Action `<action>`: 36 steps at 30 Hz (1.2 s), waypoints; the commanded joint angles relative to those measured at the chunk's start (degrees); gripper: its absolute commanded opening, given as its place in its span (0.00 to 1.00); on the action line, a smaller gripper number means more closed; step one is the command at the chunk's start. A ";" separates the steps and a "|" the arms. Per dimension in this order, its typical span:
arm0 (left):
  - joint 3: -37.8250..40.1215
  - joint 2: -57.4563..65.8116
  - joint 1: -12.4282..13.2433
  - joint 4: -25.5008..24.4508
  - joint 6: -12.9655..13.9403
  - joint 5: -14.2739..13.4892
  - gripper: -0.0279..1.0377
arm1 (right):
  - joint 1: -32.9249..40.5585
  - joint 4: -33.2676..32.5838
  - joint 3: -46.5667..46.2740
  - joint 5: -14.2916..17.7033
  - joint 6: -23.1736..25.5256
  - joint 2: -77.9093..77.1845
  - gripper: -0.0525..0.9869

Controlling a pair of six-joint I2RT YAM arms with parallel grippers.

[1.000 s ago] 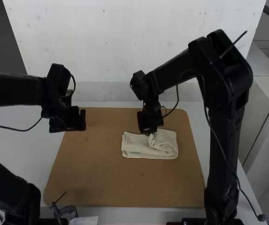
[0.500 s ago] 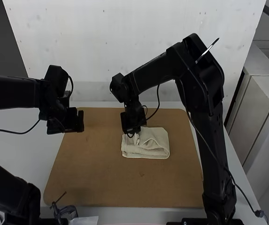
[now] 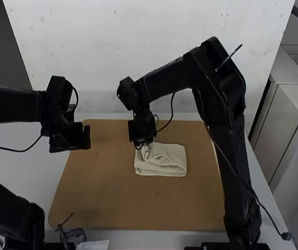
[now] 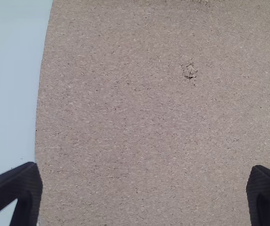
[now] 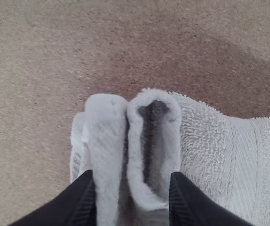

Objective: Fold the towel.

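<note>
the cream towel [image 3: 167,161] lies on the brown board [image 3: 107,198], a little toward the right arm's side and past the middle as the high view looks. it is folded over in layers into a rough oblong, with wrinkles across its top and a raised, rumpled part at the end toward the left arm. in the right wrist view that part stands up in two soft ridges, one curling round into a hollow loop, while a flatter stretch of terry with a woven band runs away beside it.

the right gripper [image 3: 142,145] is right down at this rumpled end, its fingers [image 5: 84,200] partly apart, with the loose ridges between them rather than pinched flat.

the left gripper [image 3: 79,142] is well apart from the towel, above the board's edge on the left arm's side. its fingers [image 4: 26,188] are spread wide, with nothing between them.

the board has rounded corners and a small scuff [image 4: 190,71] in its surface, and it lies on a pale table [image 3: 18,169]. by the board's near edge sit a grey clamp [image 3: 76,235] and, beside that, a white scrap [image 3: 94,245].
</note>
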 commanded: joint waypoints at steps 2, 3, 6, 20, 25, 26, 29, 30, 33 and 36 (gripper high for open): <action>-0.42 -0.04 0.10 0.30 0.74 1.17 0.94 | -1.85 1.62 -1.50 -0.82 0.80 -10.84 0.11; -0.51 -0.04 -0.16 0.39 0.65 1.17 0.94 | -2.29 2.15 -2.03 -0.82 0.71 -11.71 0.07; -0.51 -0.04 -0.52 0.39 0.56 1.17 0.94 | -3.69 1.62 -3.44 -0.82 0.54 -12.68 0.07; -0.60 0.31 -0.87 0.74 0.39 1.17 0.94 | -1.58 8.04 -9.85 -0.82 0.19 -6.88 0.07; -0.60 0.22 -0.34 0.83 0.48 1.17 0.94 | -0.18 8.56 -8.45 -0.90 0.54 -4.24 0.07; -0.69 0.31 -0.25 0.83 0.48 1.17 0.94 | 0.17 8.91 -8.45 -0.90 0.63 -3.98 0.07; -1.21 0.40 0.19 1.53 0.56 1.17 0.94 | 1.14 9.53 -8.27 -1.25 0.89 -2.57 0.06; -1.48 0.40 0.28 1.89 0.65 1.17 0.94 | 1.49 9.88 -8.27 -1.25 1.15 -2.22 0.06; -1.92 0.49 0.63 2.15 0.74 1.17 0.94 | 2.72 10.50 -8.36 -1.52 1.24 -0.99 0.06; -2.09 0.49 0.80 2.15 0.83 1.17 0.94 | 3.95 11.46 -8.62 -1.87 1.94 -0.73 0.07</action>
